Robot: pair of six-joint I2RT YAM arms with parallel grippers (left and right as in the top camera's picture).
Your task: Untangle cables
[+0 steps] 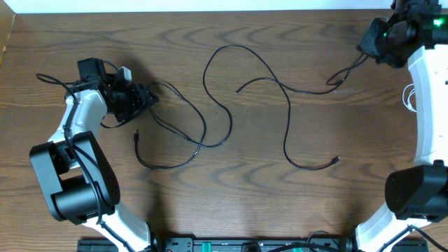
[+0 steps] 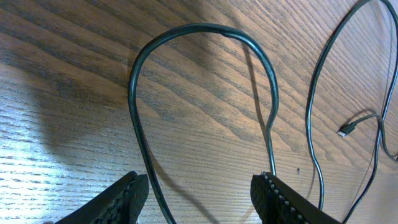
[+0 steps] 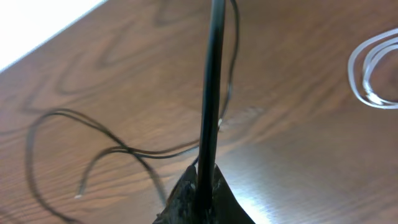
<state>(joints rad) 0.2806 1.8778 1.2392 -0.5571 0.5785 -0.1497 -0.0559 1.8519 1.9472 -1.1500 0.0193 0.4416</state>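
1. The left pincer (image 2: 198, 190), near the left edge of the worktop (image 1: 280, 210), hangs low over the wood with its fingers about half apart and nothing gripped. A black cable loop (image 2: 199, 28) lies between and ahead of them.
2. The right pincer (image 3: 202, 186), by the far right corner, is clamped fully closed on a taut black cable (image 3: 211, 81) that rises straight from its tips.
3. The loose black cables (image 1: 287, 126) sprawl across the middle of the worktop and cross one another left of centre. The white cable (image 3: 373, 65) lies coiled at the right edge, apart from them.
4. Risk: a pull by the right pincer toward its corner would probably drag the strands through those crossings. That could cinch them into a knot instead of freeing them.
5. Risk: the left pincer straddles only the left leg of the loop. Closing here could pinch that leg alone, or the thin cord could slip out sideways.
6. Hard to make out:
   - Overhead, the left pincer's body covers the cord beneath it, so I cannot tell which cable the loop belongs to.
   - Which strand lies on top at each crossing is too fine to tell.
   - The white cable is cut off by the frame edge in the right wrist view.
   - No plug shows on the gripped stretch.
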